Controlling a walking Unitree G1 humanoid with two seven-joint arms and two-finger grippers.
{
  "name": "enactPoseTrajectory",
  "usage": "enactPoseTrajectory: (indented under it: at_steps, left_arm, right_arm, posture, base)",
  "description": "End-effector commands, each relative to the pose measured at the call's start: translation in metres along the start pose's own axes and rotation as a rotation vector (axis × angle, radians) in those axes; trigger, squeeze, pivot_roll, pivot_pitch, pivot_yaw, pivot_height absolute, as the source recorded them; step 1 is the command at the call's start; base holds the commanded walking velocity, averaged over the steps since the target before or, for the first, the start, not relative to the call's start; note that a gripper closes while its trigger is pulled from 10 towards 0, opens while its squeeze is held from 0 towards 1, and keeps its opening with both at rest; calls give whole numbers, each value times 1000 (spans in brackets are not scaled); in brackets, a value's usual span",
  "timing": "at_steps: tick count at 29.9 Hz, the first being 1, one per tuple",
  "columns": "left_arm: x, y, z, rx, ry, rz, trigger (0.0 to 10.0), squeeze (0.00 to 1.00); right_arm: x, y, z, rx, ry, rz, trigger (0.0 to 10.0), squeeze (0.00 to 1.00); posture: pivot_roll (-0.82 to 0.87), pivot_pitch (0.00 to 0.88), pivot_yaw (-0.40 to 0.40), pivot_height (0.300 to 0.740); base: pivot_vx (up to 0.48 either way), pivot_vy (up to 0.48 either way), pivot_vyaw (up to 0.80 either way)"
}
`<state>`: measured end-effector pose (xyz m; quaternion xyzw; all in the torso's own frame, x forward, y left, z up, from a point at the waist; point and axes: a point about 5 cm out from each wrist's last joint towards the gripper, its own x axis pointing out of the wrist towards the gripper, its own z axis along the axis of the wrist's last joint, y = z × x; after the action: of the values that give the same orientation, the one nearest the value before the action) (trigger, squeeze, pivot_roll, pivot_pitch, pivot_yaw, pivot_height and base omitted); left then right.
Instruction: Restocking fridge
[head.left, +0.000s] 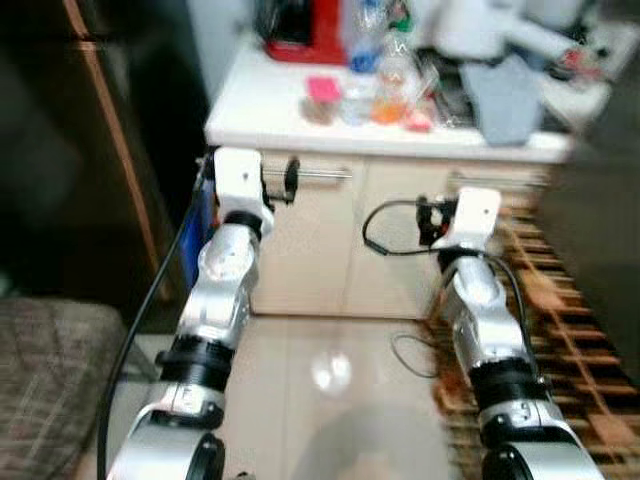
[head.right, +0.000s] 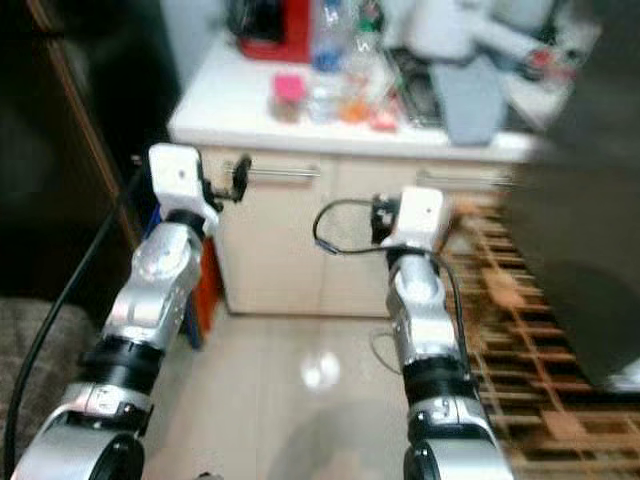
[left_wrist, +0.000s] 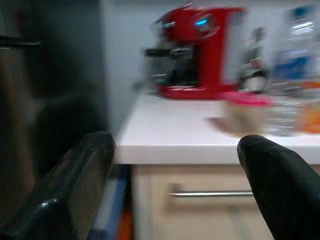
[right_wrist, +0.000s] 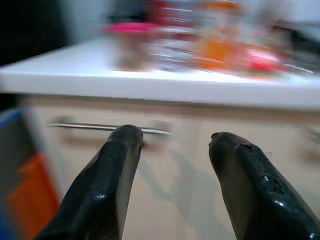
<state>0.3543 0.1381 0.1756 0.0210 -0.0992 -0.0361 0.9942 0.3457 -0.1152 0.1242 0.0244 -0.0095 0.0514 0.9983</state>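
Both arms face a cream cabinet (head.left: 330, 240) at centre frame. Left gripper (left_wrist: 177, 185) is wide, empty; right gripper (right_wrist: 175, 165) likewise. Upper centre on the counter (head.left: 270, 110): red coffee machine (left_wrist: 192, 50), blurred containers (head.left: 370, 100). Dark fridge (head.left: 90, 150) fills the upper left.

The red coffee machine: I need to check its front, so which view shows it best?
The left wrist view: the red coffee machine stands whole and near on the white counter. Both eye views catch just its blurred lower part at the top edge.
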Motion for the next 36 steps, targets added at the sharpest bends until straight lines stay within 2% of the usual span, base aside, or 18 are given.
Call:
enactPoseTrajectory:
  at_steps: [1,7,10,16,17,19,20,21,22,23,24,25,27,28,29,33,35,36]
  left_arm:
    - [0,-13,8,-4,-23,-49,10000,0]
    - [-5,-13,3,14,13,-60,10000,0]
    - [-3,-19,9,61,-14,-102,10000,0]
    - [-1,-20,25,99,-90,-131,10000,0]
    - [0,-21,39,115,-147,-144,10000,0]
    - [3,-24,57,121,-225,-159,10000,0]
    - [3,-24,57,121,-225,-159,10000,0]
    - [10,-28,78,118,-292,-191,10000,0]
    - [10,-28,78,118,-292,-191,10000,0]
    - [19,-32,100,116,-359,-216,10000,0]
    - [19,-32,100,116,-359,-216,10000,0]
    - [23,-31,111,126,-390,-204,10000,0]
    - [32,-23,133,90,-451,-124,10000,0]
    - [32,-23,133,90,-451,-124,10000,0]
    - [39,-16,152,33,-491,-86,10000,0]
    - [42,-12,180,-27,-575,-97,10000,0]
    - [46,-14,190,-52,-596,-119,10000,0]
    - [51,-19,192,-103,-583,-171,10000,0]
  right_arm:
    - [0,-9,24,-103,-95,-2,10000,0]
    - [-5,-18,23,-98,-93,-11,10000,0]
    - [-12,-25,16,-57,-80,-59,10000,0]
    - [-16,-23,29,-73,-153,-83,10000,0]
    - [-18,-20,42,-94,-209,-76,10000,0]
    - [-19,-20,53,-123,-253,-78,10000,0]
    - [-19,-20,53,-123,-253,-78,10000,0]
    - [-22,-23,55,-105,-259,-101,10000,0]
    - [-22,-23,55,-105,-259,-101,10000,0]
    - [-26,-25,49,-88,-234,-112,10000,0]
    - [-26,-25,49,-88,-234,-112,10000,0]
    - [-28,-25,45,-87,-218,-112,10000,0]
    - [-33,-25,40,-86,-204,-110,10000,0]
    - [-33,-25,40,-86,-204,-110,10000,0]
    - [-39,-26,41,-90,-206,-114,10000,0]
    - [-46,-28,48,-103,-227,-130,10000,0]
    - [-49,-27,52,-109,-238,-128,10000,0]
    - [-50,-27,52,-107,-237,-127,10000,0]
  posture:
    - [-61,0,-2,740]
    - [-63,0,-12,740]
    - [-62,0,-9,740]
    - [-61,0,-6,740]
    - [-61,0,-7,740]
    - [-59,0,-11,740]
    - [-59,0,-11,740]
    - [-56,0,-15,740]
    - [-56,0,-15,740]
    - [-60,0,-12,740]
    - [-60,0,-12,740]
    - [-62,0,-10,740]
    - [-72,0,-5,740]
    - [-72,0,-5,740]
    - [-84,0,-1,740]
    - [-103,0,4,740]
    - [-108,0,5,740]
    - [-108,0,5,740]
  base:
    - [480,0,0]
    - [480,0,0]
    - [480,0,-725]
    - [480,0,-800]
    - [480,0,-800]
    - [480,0,-800]
    - [480,0,-800]
    - [480,0,-800]
    - [480,0,-800]
    - [480,0,0]
    - [480,0,0]
    - [480,0,0]
    - [240,0,0]
    - [0,0,0]
    - [0,0,0]
    - [0,0,0]
    - [0,0,0]
    - [0,0,0]
